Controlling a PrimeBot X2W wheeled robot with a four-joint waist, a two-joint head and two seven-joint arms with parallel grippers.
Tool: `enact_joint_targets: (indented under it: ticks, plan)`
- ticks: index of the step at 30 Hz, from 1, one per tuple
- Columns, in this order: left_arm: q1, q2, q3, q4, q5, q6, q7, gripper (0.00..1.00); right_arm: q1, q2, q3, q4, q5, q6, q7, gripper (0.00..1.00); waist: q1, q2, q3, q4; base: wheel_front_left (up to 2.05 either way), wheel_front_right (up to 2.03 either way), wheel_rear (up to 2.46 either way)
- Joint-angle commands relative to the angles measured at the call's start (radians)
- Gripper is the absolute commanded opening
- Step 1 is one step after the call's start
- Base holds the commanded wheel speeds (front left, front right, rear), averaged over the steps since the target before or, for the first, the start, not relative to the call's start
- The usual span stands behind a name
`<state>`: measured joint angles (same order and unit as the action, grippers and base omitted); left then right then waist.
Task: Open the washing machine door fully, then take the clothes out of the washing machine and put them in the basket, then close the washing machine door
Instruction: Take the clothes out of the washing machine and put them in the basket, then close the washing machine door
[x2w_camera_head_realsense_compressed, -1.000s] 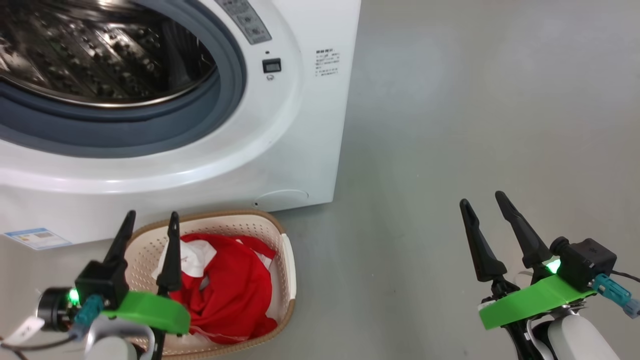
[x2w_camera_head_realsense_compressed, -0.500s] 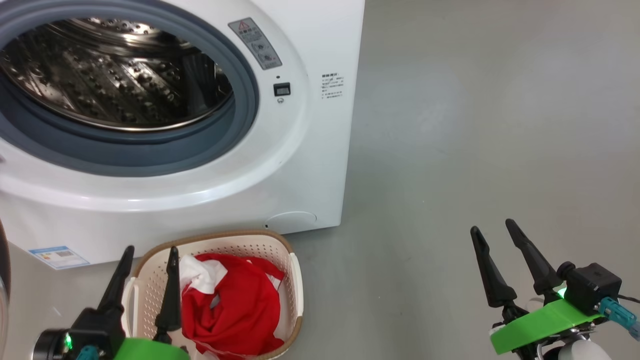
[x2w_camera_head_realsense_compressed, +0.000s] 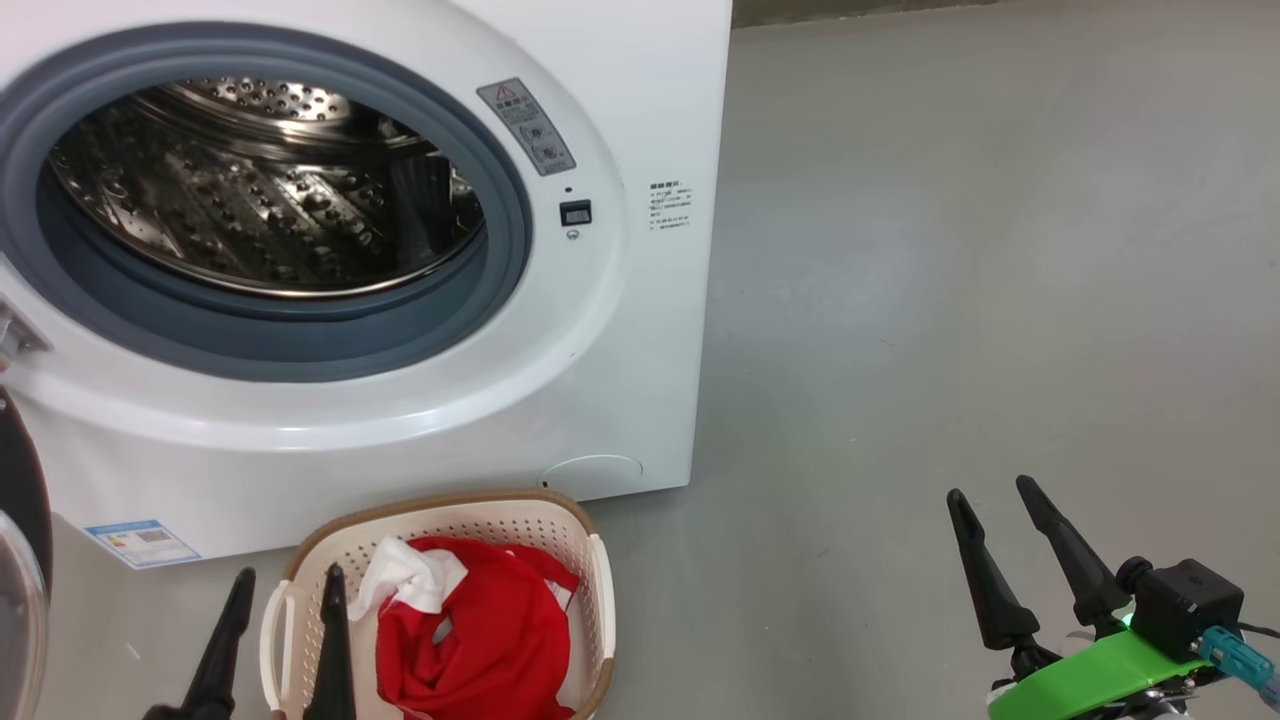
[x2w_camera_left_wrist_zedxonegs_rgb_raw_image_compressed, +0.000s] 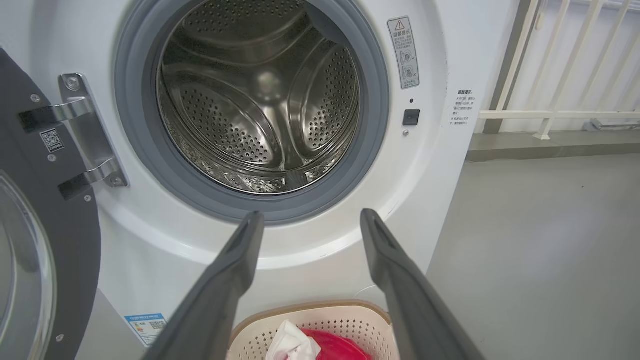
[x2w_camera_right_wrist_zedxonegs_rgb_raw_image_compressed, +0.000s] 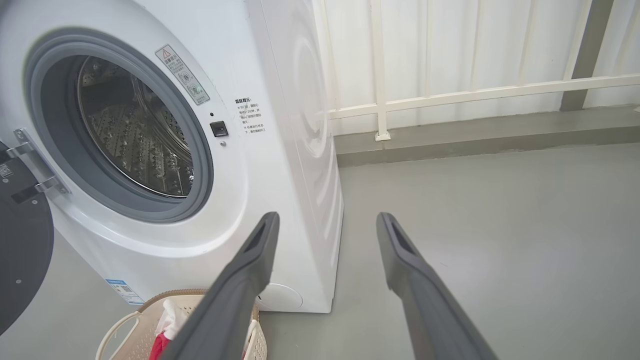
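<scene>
**Door closure pending**

Bottom edge: left gripper (x2w_camera_head_realsense_compressed: 287, 580) and right gripper (x2w_camera_head_realsense_compressed: 992, 490) are held parted, empty. The clothes (x2w_camera_head_realsense_compressed: 480, 640) are seen in the basket (x2w_camera_head_realsense_compressed: 440, 500), lower centre. Beyond, the drum (x2w_camera_head_realsense_compressed: 270, 220) appears bare; the washing machine door (x2w_camera_left_wrist_zedxonegs_rgb_raw_image_compressed: 65, 240), left edge, is to be swung shut.

washing machine (x2w_camera_head_realsense_compressed: 640, 350): white shell, smooth, glossy | drum (x2w_camera_left_wrist_zedxonegs_rgb_raw_image_compressed: 260, 100): perforated steel, mirror-bright | rubber ring (x2w_camera_head_realsense_compressed: 300, 350): grey, matt | washing machine door (x2w_camera_left_wrist_zedxonegs_rgb_raw_image_compressed: 65, 240): dark matt inner face, clear glass | basket (x2w_camera_head_realsense_compressed: 450, 520): cream perforated plastic, woven-look brown rim | clothes (x2w_camera_head_realsense_compressed: 480, 640): soft red-and-white cloth | floor (x2w_camera_head_realsense_compressed: 950, 300): grey, smooth, matt
</scene>
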<state>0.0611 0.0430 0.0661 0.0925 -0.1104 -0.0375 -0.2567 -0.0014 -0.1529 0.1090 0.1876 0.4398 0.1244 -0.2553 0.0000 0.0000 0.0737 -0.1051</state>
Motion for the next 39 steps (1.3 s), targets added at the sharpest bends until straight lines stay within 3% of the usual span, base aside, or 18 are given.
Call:
enact_joint_targets:
  ticks: [1,39]
  plan:
    - [-0.001,0.007,0.031,-0.037,-0.012,0.012,-0.005,1.00,-0.005,-0.018,0.014,-0.026,-0.003,0.006,-0.006,1.00,0.0000,0.0000,-0.003,0.001,0.00,0.00,0.00]
    - [0.019,0.007,0.021,-0.070,-0.011,0.043,-0.005,1.00,0.002,-0.020,0.010,-0.029,-0.004,0.006,-0.006,1.00,0.0000,0.0000,0.000,0.007,-0.01,0.01,0.00]
